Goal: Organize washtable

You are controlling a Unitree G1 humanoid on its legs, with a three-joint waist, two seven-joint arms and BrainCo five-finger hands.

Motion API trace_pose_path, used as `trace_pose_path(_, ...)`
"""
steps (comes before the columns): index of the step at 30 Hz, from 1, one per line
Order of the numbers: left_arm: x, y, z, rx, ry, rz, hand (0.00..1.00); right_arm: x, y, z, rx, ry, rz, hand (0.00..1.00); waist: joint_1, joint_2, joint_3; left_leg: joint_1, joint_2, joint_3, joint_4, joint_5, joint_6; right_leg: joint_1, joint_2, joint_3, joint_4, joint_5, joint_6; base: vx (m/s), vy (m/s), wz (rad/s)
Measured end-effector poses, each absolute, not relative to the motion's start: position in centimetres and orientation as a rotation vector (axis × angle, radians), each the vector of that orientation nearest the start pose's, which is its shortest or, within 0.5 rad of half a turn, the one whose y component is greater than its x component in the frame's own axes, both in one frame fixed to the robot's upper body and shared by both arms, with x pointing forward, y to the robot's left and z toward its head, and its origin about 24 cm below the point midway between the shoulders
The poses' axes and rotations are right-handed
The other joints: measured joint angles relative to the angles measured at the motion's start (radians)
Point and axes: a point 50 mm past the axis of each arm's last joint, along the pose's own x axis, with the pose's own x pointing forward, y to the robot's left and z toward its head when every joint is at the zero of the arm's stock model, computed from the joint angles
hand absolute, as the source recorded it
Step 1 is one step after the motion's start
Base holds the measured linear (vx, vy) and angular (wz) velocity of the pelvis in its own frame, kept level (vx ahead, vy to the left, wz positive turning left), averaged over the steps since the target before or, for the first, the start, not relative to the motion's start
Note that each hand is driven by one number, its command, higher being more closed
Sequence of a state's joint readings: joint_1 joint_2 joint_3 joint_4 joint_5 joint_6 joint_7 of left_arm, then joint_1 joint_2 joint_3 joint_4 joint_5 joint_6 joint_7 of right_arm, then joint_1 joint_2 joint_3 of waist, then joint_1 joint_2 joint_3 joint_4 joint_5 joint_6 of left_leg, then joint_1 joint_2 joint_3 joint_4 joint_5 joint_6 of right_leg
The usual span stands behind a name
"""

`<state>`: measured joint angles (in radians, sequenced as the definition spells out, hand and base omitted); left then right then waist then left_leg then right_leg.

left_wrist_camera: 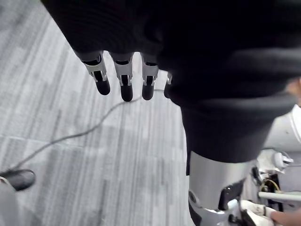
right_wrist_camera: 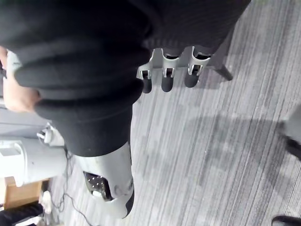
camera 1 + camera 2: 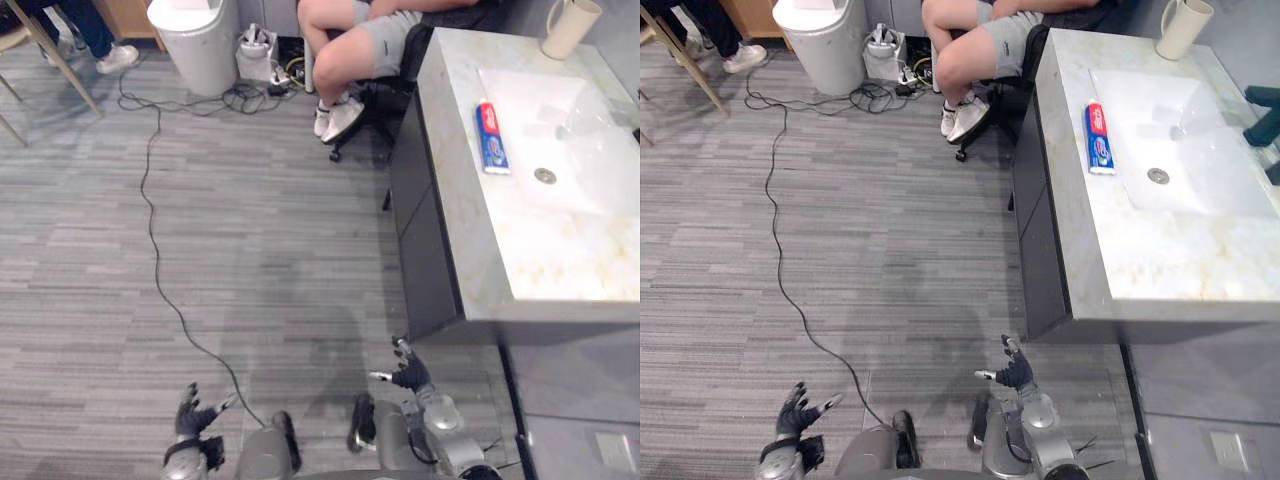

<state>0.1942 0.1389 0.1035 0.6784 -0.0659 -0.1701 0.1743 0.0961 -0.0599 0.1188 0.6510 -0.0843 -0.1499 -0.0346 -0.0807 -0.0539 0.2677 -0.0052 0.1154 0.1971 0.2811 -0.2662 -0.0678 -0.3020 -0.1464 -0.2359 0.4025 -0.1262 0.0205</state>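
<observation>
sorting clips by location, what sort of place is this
Likely a staged washroom corner in a lab or office: a stone-topped washstand with a sink, toothpaste and a cup, but on grey office flooring beside a seated person and a bin.

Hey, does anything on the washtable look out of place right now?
The toothpaste lies loose along the edge of the sink, not in the cup at the far corner. Nothing looks spilled or damaged.

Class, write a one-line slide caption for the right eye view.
Left robot hand and right robot hand open above the floor; toothpaste tube and mug on the washstand.
</observation>
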Motion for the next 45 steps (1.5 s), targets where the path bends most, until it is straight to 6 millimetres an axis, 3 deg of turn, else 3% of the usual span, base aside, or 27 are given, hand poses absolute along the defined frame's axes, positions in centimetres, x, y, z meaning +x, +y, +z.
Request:
trace_pose_path(1, 13.0, 22.8, -11.4, 0.104, 0.685, 0.371, 0.0, 16.4, -15.4, -10.9, -0.172, 0.622, 0.076, 0.0, -0.01, -0.002, -0.025, 0.018, 0.02, -0.021, 0.001, -0.016, -0.026, 0.0, 0.014, -0.009, 0.047, -0.008, -0.045, 0.33, -0.235, 0.68)
trace_pose_path(4, 12.7, 21.8, -11.7, 0.076, 0.698, 0.364, 0.0, 16.0, -15.7, -11.0, -0.182, 0.635, 0.071, 0.0, -0.013, 0.046, -0.041, -0.006, 0.085, -0.018, 0.111, 0.004, -0.078, 0.022, 0.066, -0.03, 0.061, -0.074, -0.083, 0.55, -0.266, 0.02)
trace_pose_path(5, 12.4, 21.5, -11.9, 0.064, 0.708, 0.363, 0.0, 16.1, -15.7, -11.0, -0.181, 0.632, 0.069, 0.0, -0.017, 0.057, -0.036, -0.034, 0.135, -0.012, 0.286, 0.037, -0.093, 0.095, 0.1, -0.039, 0.036, -0.09, -0.112, 0.42, -0.194, -0.2)
trace_pose_path(7, 12.3, 21.1, -12.0, 0.052, 0.713, 0.36, 0.0, 15.9, -15.5, -11.0, -0.174, 0.631, 0.067, 0.0, -0.012, 0.052, -0.034, -0.056, 0.179, 0.005, 0.457, 0.046, -0.087, 0.209, 0.129, -0.016, -0.031, -0.101, -0.128, 0.52, -0.148, -0.35)
trace_pose_path(8, 12.3, 20.9, -12.0, 0.046, 0.711, 0.359, 0.0, 15.8, -15.3, -10.9, -0.165, 0.626, 0.061, 0.0, -0.006, 0.04, -0.035, -0.069, 0.182, 0.034, 0.533, 0.029, -0.059, 0.285, 0.135, 0.013, -0.087, -0.107, -0.133, 0.58, -0.111, -0.61)
trace_pose_path(11, 12.8, 20.8, -11.8, 0.037, 0.694, 0.341, 0.0, 16.0, -15.5, -10.7, -0.16, 0.614, 0.046, 0.0, 0.009, 0.03, -0.042, -0.179, 0.16, 0.08, 0.55, -0.011, -0.01, 0.39, 0.135, 0.105, -0.187, -0.11, -0.133, 0.43, -0.022, -0.77)
trace_pose_path(14, 12.6, 20.4, -11.9, 0.024, 0.7, 0.34, 0.0, 15.7, -16.3, -10.9, -0.148, 0.633, 0.0, 0.0, 0.038, 0.015, -0.031, -0.28, 0.065, 0.022, 0.358, -0.008, -0.014, 0.452, 0.091, 0.199, -0.222, -0.111, -0.132, 0.43, 0.163, -1.01)
trace_pose_path(15, 12.5, 20.1, -12.0, 0.016, 0.702, 0.34, 0.0, 15.1, -16.8, -11.1, -0.148, 0.649, -0.026, 0.0, 0.049, 0.009, -0.031, -0.309, -0.005, -0.068, 0.156, 0.048, -0.057, 0.476, 0.063, 0.246, -0.229, -0.128, -0.102, 0.41, 0.278, -1.23)
trace_pose_path(17, 12.3, 20.0, -12.0, 0.012, 0.703, 0.341, 0.0, 14.9, -17.3, -11.2, -0.159, 0.655, -0.035, 0.0, 0.059, 0.034, -0.039, -0.315, -0.027, -0.181, -0.052, 0.12, -0.05, 0.499, 0.057, 0.308, -0.228, -0.174, -0.057, 0.45, 0.369, -1.28)
trace_pose_path(18, 11.8, 19.8, -12.1, 0.009, 0.715, 0.344, 0.0, 14.3, -17.6, -11.5, -0.167, 0.678, -0.042, 0.0, 0.064, 0.044, -0.052, -0.299, -0.027, -0.225, -0.086, 0.251, -0.094, 0.512, 0.048, 0.37, -0.213, -0.225, -0.017, 0.47, 0.439, -1.6)
trace_pose_path(20, 12.4, 20.4, -11.5, 0.027, 0.678, 0.348, 0.0, 13.8, -16.4, -11.8, -0.131, 0.698, -0.037, 0.0, 0.073, -0.01, -0.078, -0.302, -0.064, -0.224, -0.01, 0.238, -0.064, 0.468, 0.021, 0.457, -0.124, -0.239, 0.001, 0.48, 0.391, -1.29)
trace_pose_path(22, 13.6, 20.8, -10.2, 0.052, 0.605, 0.33, 0.0, 13.2, -15.7, -11.7, -0.104, 0.696, -0.04, 0.0, 0.067, -0.047, -0.09, -0.285, -0.052, -0.148, 0.117, 0.154, -0.011, 0.399, 0.011, 0.499, 0.052, -0.207, 0.016, 0.35, 0.254, -1.15)
trace_pose_path(23, 13.7, 20.9, -10.2, 0.053, 0.6, 0.33, 0.0, 13.1, -15.5, -11.8, -0.099, 0.699, -0.039, 0.0, 0.07, -0.057, -0.097, -0.265, -0.045, -0.107, 0.124, 0.139, 0.002, 0.366, 0.001, 0.492, 0.112, -0.192, 0.041, 0.35, 0.237, -1.51)
trace_pose_path(24, 13.7, 21.1, -10.1, 0.065, 0.6, 0.33, 0.0, 13.2, -15.4, -11.8, -0.095, 0.7, -0.037, 0.0, 0.067, -0.061, -0.104, -0.217, -0.036, -0.039, 0.117, 0.117, 0.018, 0.293, -0.03, 0.447, 0.23, -0.139, 0.102, 0.39, 0.218, -1.69)
trace_pose_path(25, 13.8, 21.2, -10.1, 0.075, 0.599, 0.327, 0.0, 13.5, -15.6, -11.9, -0.099, 0.702, -0.038, 0.0, 0.051, -0.061, -0.106, -0.156, -0.016, 0.03, 0.102, 0.096, 0.033, 0.25, -0.069, 0.354, 0.301, -0.085, 0.103, 0.37, 0.213, -1.67)
trace_pose_path(26, 13.8, 21.3, -10.0, 0.077, 0.598, 0.328, 0.0, 13.6, -15.6, -11.9, -0.097, 0.704, -0.041, 0.0, 0.046, -0.058, -0.106, -0.129, -0.005, 0.063, 0.09, 0.09, 0.038, 0.235, -0.089, 0.298, 0.319, -0.081, 0.09, 0.32, 0.199, -1.82)
trace_pose_path(27, 13.8, 21.6, -10.0, 0.086, 0.597, 0.332, 0.0, 14.0, -15.5, -12.0, -0.097, 0.71, -0.034, 0.0, 0.046, -0.049, -0.103, -0.057, 0.023, 0.144, 0.039, 0.086, 0.04, 0.2, -0.122, 0.156, 0.33, -0.12, 0.04, 0.22, 0.142, -1.92)
trace_pose_path(28, 13.7, 22.0, -10.0, 0.092, 0.599, 0.338, 0.0, 14.3, -15.5, -12.1, -0.1, 0.715, -0.028, 0.0, 0.042, -0.033, -0.104, -0.003, 0.047, 0.204, -0.006, 0.088, 0.038, 0.179, -0.119, 0.014, 0.298, -0.154, 0.034, 0.21, 0.122, -1.97)
trace_pose_path(31, 14.0, 22.2, -10.0, 0.097, 0.6, 0.34, 0.0, 14.4, -15.9, -12.4, -0.1, 0.731, -0.033, 0.0, 0.041, -0.003, -0.099, 0.066, 0.077, 0.304, -0.081, 0.096, 0.024, 0.133, -0.074, -0.218, 0.186, -0.169, 0.034, 0.17, 0.027, -1.55)
trace_pose_path(33, 14.9, 22.0, -10.3, 0.093, 0.614, 0.326, 0.0, 14.0, -17.1, -12.8, -0.117, 0.764, -0.058, 0.0, 0.035, 0.021, -0.083, 0.098, 0.083, 0.337, -0.106, 0.095, 0.019, 0.091, -0.017, -0.34, 0.012, -0.116, -0.022, 0.2, -0.087, -1.13)
trace_pose_path(34, 15.1, 22.3, -10.2, 0.103, 0.61, 0.325, 0.0, 13.3, -17.2, -12.9, -0.102, 0.774, -0.05, 0.0, 0.035, 0.004, -0.088, 0.109, 0.071, 0.345, -0.095, 0.091, 0.006, 0.094, 0.006, -0.316, -0.094, 0.004, -0.084, 0.29, -0.161, -1.03)
trace_pose_path(35, 15.0, 22.1, -10.3, 0.09, 0.616, 0.321, 0.0, 13.2, -17.3, -12.4, -0.102, 0.733, -0.026, 0.0, 0.024, 0.025, -0.076, 0.109, 0.104, 0.335, -0.04, 0.08, -0.014, 0.109, 0.031, -0.31, -0.087, 0.01, -0.098, 0.24, -0.158, -0.73)
trace_pose_path(37, 15.2, 21.8, -10.3, 0.091, 0.613, 0.303, 0.0, 13.3, -17.0, -12.2, -0.088, 0.732, 0.027, 0.0, 0.015, 0.025, -0.075, 0.088, 0.127, 0.321, 0.047, 0.079, -0.016, 0.127, 0.041, -0.303, -0.109, -0.011, -0.096, 0.13, -0.129, -0.51)
trace_pose_path(40, 16.4, 19.9, -10.1, 0.047, 0.585, 0.251, 0.0, 13.5, -17.3, -12.2, -0.087, 0.758, 0.083, 0.0, 0.047, 0.048, -0.044, -0.03, 0.219, 0.2, 0.425, 0.086, -0.037, 0.213, 0.086, -0.262, -0.177, -0.011, -0.097, 0.01, -0.053, -0.52)
trace_pose_path(42, 16.3, 19.7, -10.2, 0.043, 0.589, 0.247, 0.0, 13.4, -17.5, -12.7, -0.069, 0.792, 0.055, 0.0, 0.044, 0.047, -0.043, -0.065, 0.212, 0.144, 0.414, 0.067, -0.02, 0.259, 0.088, -0.254, -0.219, 0.003, -0.077, -0.05, 0.04, -0.23)
trace_pose_path(44, 15.5, 20.1, -10.4, 0.045, 0.605, 0.269, 0.0, 12.9, -18.5, -13.2, -0.043, 0.809, -0.088, 0.0, 0.047, 0.056, -0.046, -0.068, 0.189, 0.081, 0.274, 0.066, -0.019, 0.279, 0.093, -0.222, -0.245, 0.017, -0.055, -0.08, 0.11, -0.27)
trace_pose_path(45, 14.4, 20.6, -10.8, 0.04, 0.633, 0.298, 0.0, 12.6, -19.7, -13.2, -0.066, 0.814, -0.17, 0.0, 0.045, 0.08, -0.057, -0.064, 0.166, 0.02, 0.127, 0.053, -0.021, 0.269, 0.113, -0.193, -0.253, 0.032, -0.031, -0.08, 0.209, -0.84)
